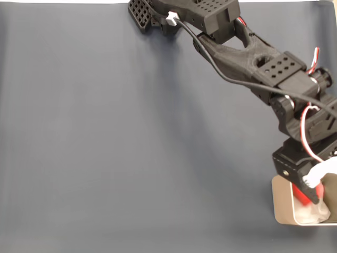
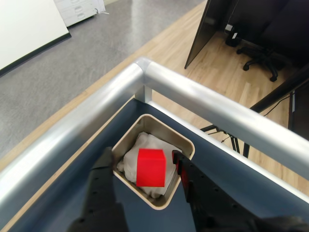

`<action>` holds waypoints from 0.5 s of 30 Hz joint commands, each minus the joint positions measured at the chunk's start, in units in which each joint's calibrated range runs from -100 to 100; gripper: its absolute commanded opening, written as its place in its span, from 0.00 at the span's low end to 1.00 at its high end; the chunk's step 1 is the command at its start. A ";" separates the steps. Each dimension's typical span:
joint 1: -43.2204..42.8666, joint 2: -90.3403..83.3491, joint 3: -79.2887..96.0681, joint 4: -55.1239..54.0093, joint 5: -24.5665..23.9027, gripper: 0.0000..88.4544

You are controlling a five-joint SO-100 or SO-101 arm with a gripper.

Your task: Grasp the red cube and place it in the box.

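In the wrist view, taking the box (image 2: 185, 143) as the landmark, the left finger (image 2: 104, 171) of the gripper (image 2: 143, 164) sits at the box's left rim. The red cube (image 2: 151, 167) is directly over the box's white lining (image 2: 145, 145), between the two fingers. The jaws are spread somewhat wider than the cube, with a gap on its left side, and I cannot tell whether either finger touches it or whether it rests on the lining. The right finger (image 2: 182, 169) stands at the box's right rim. Beyond the box, a metal rail (image 2: 203, 99) edges the dark table (image 2: 227, 159).

In the fixed view, the dark mat (image 1: 131, 137) spreads left of the box (image 1: 280, 208), and the arm (image 1: 247, 58) reaches down over it.
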 commanded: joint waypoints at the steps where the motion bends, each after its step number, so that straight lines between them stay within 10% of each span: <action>1: -0.77 -0.84 -2.97 -1.36 0.44 0.49; 15: -0.77 -0.84 -3.15 -1.85 0.44 0.53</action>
